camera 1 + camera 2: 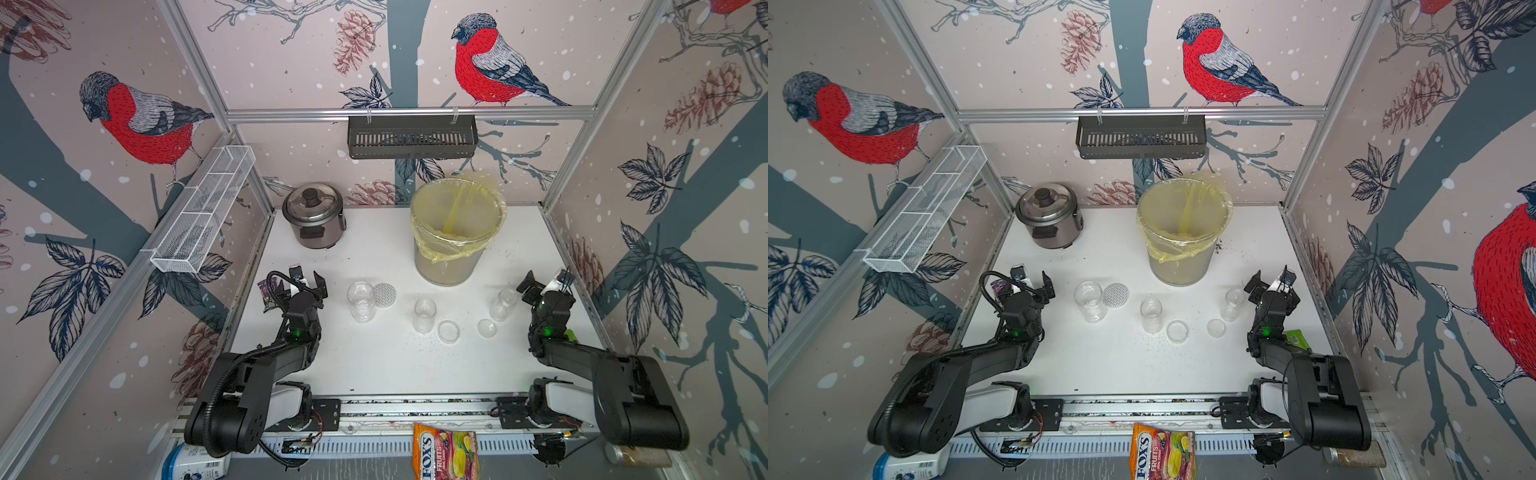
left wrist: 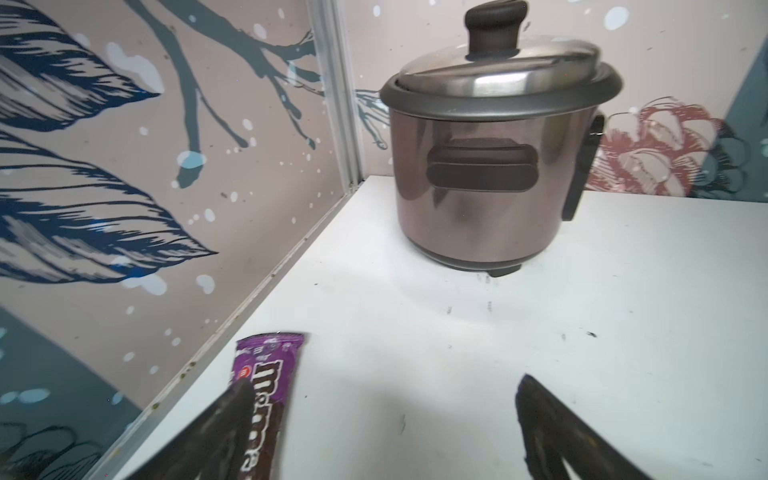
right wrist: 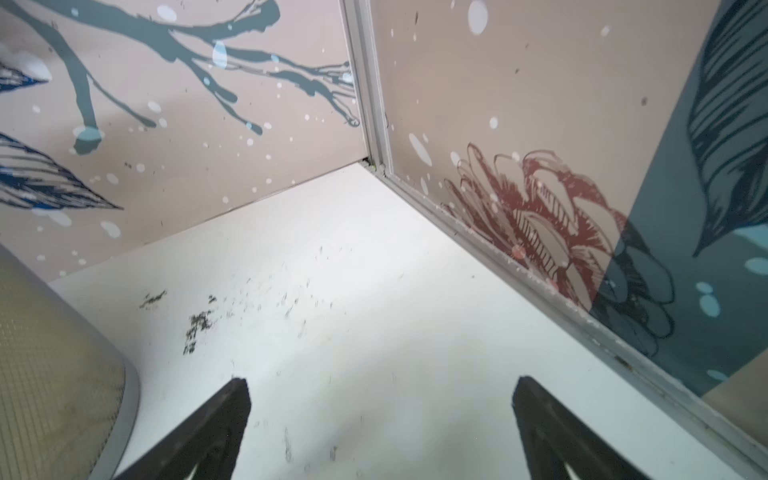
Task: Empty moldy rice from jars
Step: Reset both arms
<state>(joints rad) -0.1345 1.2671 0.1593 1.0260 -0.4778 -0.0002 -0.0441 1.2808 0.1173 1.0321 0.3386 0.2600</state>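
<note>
Can't make out rice in jars (image 1: 360, 301). Jars between my left gripper (image 1: 309, 282) and right gripper (image 1: 545, 284), touching neither; both spread, empty.

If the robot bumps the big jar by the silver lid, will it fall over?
It might: the big jar stands upright, taller than wide, and looks empty, so probably light. Tipped over, its round body would likely roll. Its smooth clear wall may be slippery.

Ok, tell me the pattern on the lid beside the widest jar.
Silver lid, finely dotted all over; shows best in a top view.
</note>
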